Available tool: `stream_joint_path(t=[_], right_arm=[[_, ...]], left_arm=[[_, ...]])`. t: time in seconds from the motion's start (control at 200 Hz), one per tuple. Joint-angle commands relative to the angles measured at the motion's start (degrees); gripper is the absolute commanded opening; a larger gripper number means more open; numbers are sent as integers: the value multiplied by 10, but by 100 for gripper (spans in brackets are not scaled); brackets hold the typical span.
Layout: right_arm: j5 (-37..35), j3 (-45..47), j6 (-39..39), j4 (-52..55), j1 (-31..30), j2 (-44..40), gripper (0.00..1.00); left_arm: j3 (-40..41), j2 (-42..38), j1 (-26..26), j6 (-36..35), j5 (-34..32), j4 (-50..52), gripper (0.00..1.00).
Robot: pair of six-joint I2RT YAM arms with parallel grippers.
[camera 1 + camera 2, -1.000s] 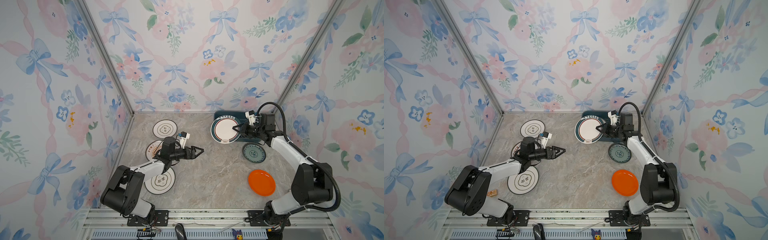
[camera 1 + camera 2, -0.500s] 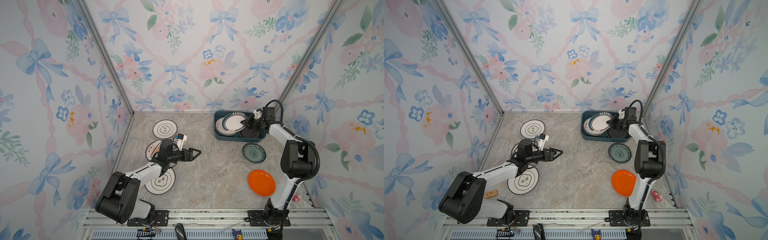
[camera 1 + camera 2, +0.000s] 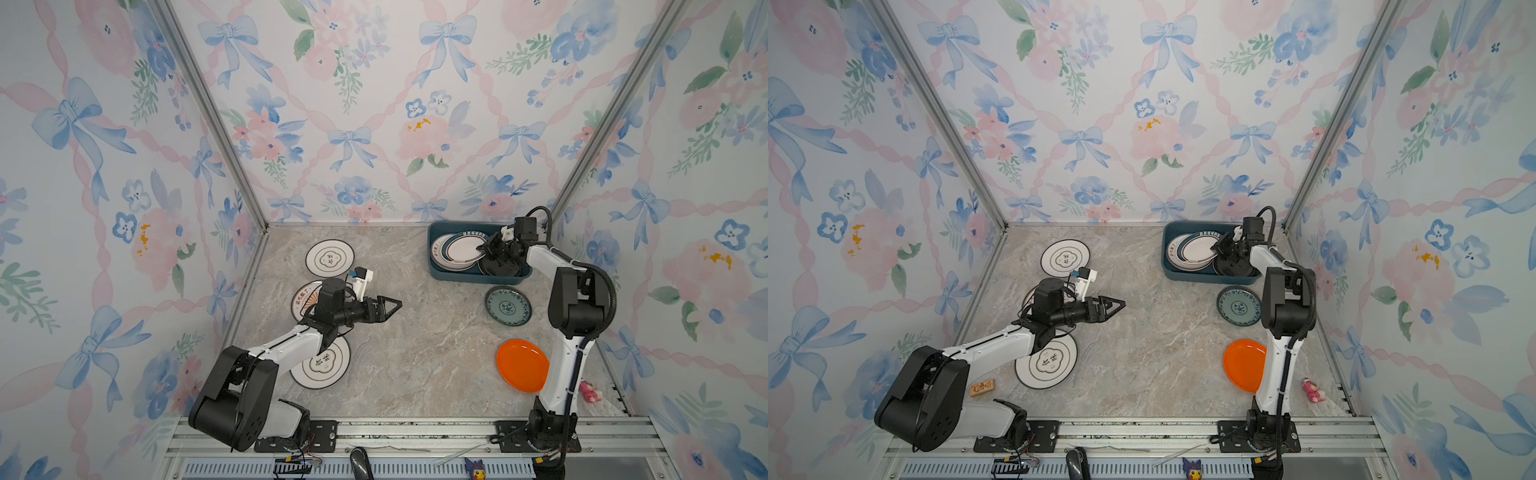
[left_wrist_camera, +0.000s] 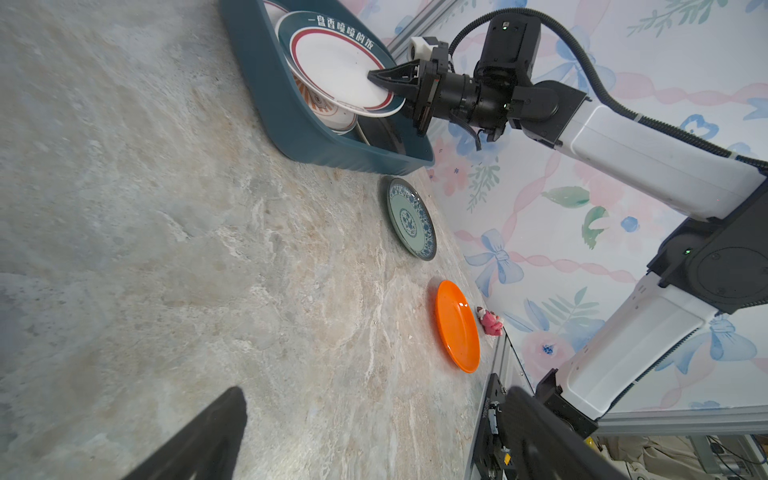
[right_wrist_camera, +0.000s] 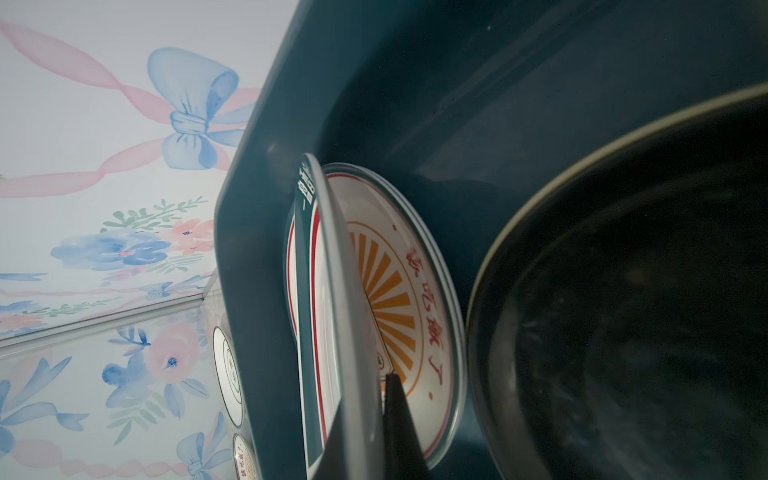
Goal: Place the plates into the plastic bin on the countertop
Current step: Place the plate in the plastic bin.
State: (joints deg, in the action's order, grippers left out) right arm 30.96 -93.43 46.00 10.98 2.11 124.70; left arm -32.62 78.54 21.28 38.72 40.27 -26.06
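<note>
Both top views: right end effector (image 3: 482, 248) clamped on teal-rimmed plate (image 3: 461, 249) in plastic bin (image 3: 457, 276), left end effector (image 3: 395, 305) spread; sunburst plate (image 5: 399, 291) beneath, wrist views only.

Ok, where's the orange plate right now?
In both top views the orange plate lies on the countertop at the robot's right, beside the right arm and nearer the rail than the blue-green plate.

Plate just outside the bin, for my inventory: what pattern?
Plate: pale green with blue floral patterning; clearest in left wrist view.
</note>
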Motion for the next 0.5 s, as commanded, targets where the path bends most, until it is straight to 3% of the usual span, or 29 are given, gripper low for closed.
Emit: stream_joint_path(t=[0.0, 0.325, 0.495], right_arm=[[1, -25, 13, -18, -11, 14, 0], [-9, -46, 9, 0, -27, 42, 0], [-8, -52, 11, 9, -31, 55, 14]], left_arm=[[5, -8, -4, -15, -1, 0, 98], [4, -5, -4, -15, 1, 0, 98], [2, -7, -4, -15, 2, 0, 98]])
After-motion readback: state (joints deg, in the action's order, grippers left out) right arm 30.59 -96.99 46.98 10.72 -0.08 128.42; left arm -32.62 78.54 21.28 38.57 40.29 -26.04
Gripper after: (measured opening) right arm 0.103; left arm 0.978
